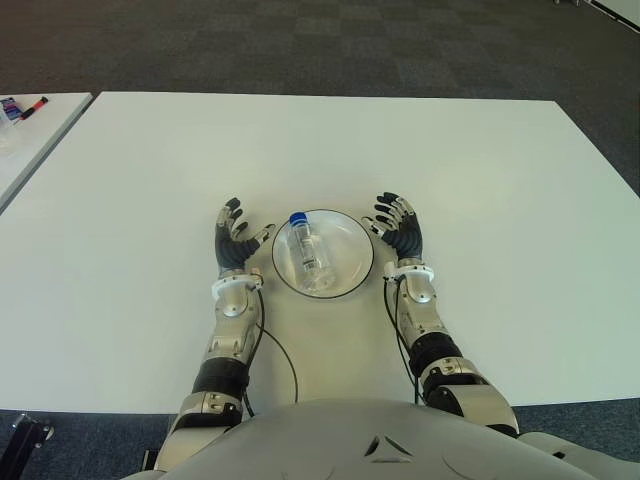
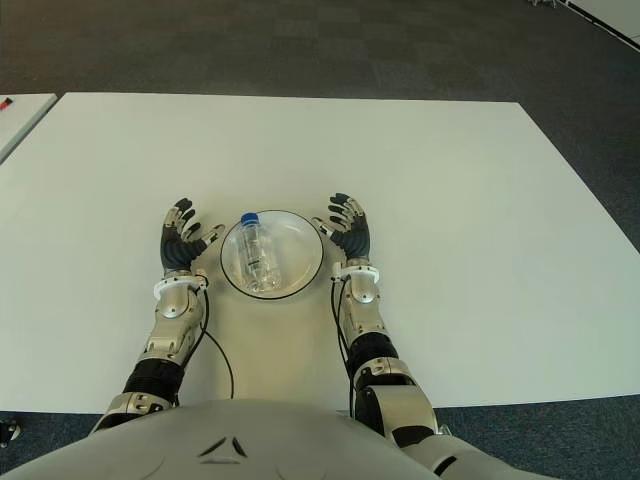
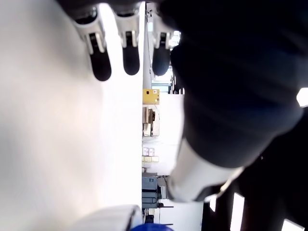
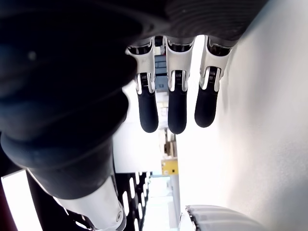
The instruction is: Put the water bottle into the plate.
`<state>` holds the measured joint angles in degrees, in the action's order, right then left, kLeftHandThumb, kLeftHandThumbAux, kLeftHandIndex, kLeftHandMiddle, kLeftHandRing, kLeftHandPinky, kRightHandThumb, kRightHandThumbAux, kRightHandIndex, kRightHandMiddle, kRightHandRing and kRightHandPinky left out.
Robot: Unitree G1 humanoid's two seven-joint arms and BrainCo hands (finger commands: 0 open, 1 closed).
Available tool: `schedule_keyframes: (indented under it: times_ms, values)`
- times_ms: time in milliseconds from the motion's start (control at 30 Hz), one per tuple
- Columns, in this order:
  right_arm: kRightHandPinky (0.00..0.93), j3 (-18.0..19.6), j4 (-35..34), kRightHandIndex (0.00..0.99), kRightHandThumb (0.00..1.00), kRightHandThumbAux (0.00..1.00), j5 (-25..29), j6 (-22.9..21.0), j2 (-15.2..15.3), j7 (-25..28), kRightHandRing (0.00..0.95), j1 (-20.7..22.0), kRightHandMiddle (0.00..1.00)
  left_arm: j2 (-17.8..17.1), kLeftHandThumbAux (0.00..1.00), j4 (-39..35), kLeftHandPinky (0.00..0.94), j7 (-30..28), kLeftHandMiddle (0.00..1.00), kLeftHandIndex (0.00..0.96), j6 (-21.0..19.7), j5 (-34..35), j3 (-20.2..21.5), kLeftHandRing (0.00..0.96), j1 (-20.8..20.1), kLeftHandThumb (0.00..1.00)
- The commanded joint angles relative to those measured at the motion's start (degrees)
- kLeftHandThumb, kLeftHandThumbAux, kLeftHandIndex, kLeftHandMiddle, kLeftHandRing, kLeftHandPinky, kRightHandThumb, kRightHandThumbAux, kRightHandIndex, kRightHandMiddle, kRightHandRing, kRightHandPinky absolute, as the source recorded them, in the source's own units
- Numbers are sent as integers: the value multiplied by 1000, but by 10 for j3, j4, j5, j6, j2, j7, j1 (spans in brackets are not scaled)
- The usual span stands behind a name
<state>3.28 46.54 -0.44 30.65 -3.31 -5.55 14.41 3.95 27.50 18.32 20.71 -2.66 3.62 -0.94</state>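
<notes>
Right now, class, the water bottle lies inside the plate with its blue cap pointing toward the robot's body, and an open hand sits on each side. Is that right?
Not quite. The water bottle does lie inside the plate, but the left eye view shows its blue cap pointing away from the robot's body. The open left hand and right hand do flank the plate.

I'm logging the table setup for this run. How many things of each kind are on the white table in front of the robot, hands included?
Water bottle: 1, lying in the plate
Plate: 1
Robot hand: 2, left robot hand and right robot hand, both open beside the plate
Total: 4
</notes>
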Motion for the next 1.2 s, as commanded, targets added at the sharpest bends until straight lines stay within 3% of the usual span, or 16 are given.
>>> schedule_keyframes:
  times_ms: [33,1200]
  values:
    - [308,-1,17,236,107,923,-4,-10,-2,-3,284,-11,291,12,990,17,169,9,143,160,-4,-5,1,132,0,22]
    - [300,-7,22,220,100,909,-28,0,-2,-27,277,-10,281,7,991,32,161,10,138,156,3,-10,3,127,-5,1]
